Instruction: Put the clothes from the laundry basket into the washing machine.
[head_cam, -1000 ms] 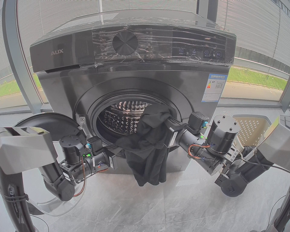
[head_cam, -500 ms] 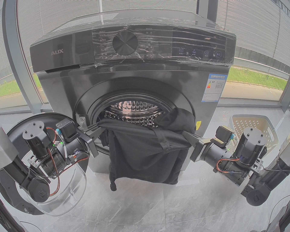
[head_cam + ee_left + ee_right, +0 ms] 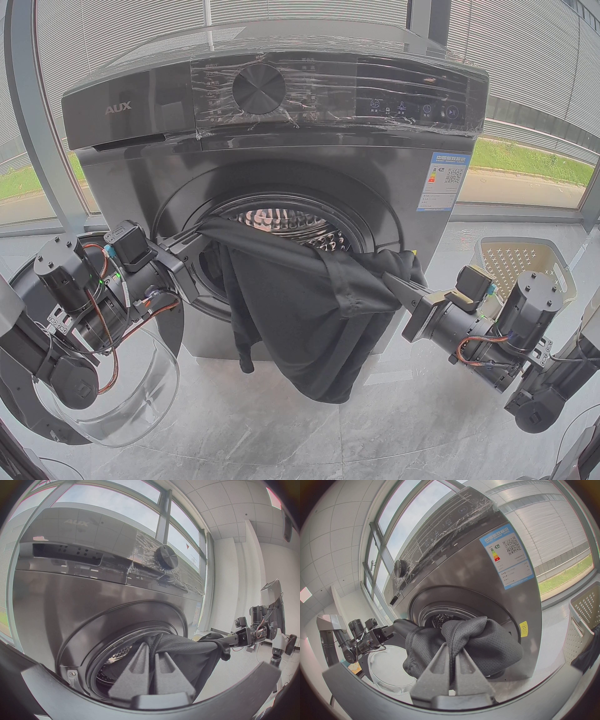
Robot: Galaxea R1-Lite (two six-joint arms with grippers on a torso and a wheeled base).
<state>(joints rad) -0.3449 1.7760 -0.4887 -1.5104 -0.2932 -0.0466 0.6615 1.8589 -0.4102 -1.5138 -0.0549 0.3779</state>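
A black garment (image 3: pixel 312 306) hangs stretched between my two grippers in front of the washing machine (image 3: pixel 275 162), across its open drum mouth (image 3: pixel 287 225). My left gripper (image 3: pixel 192 235) is shut on the garment's left end at the drum's upper left rim. At the drum's lower right, my right gripper (image 3: pixel 395 286) is shut on the other end. The cloth's lower part droops toward the floor. In the left wrist view the fingers (image 3: pixel 139 670) pinch the black garment (image 3: pixel 184 648). The right wrist view shows the fingers (image 3: pixel 437 670) clamped on the bunched garment (image 3: pixel 475 645).
The machine's round door (image 3: pixel 119 350) stands swung open at the lower left, behind my left arm. A beige laundry basket (image 3: pixel 525 262) sits on the floor to the right of the machine, with dark cloth (image 3: pixel 589 655) hanging at its side. Grey tiled floor lies in front.
Both arms swung apart and spread the bunched garment across the drum mouth. Since half a second ago the left end rose while the right end moved right.
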